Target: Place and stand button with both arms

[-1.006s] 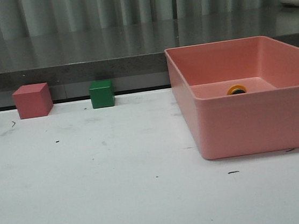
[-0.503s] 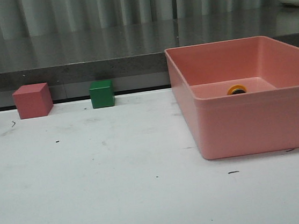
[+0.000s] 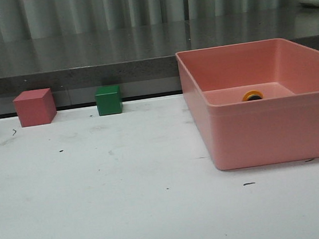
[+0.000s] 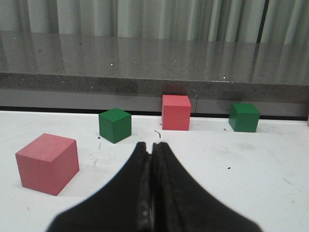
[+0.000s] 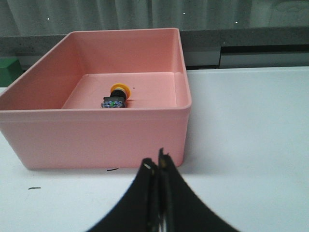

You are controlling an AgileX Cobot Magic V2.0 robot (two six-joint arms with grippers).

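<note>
The button (image 5: 115,96) lies on its side on the floor of the pink bin (image 5: 96,130), yellow cap toward the far wall, bluish contact end nearer. In the front view only its yellow cap (image 3: 252,95) shows above the bin's (image 3: 265,136) near wall. My right gripper (image 5: 157,162) is shut and empty, well above the white table in front of the bin's near wall. My left gripper (image 4: 152,147) is shut and empty over the table, short of the cubes. Neither arm shows in the front view.
In the left wrist view a pink cube (image 4: 47,163) lies close by, with a green cube (image 4: 115,125), a pink cube (image 4: 175,112) and a green cube (image 4: 244,117) farther on. In the front view a pink cube (image 3: 34,107) and green cube (image 3: 109,100) stand by the grey ledge (image 3: 85,76).
</note>
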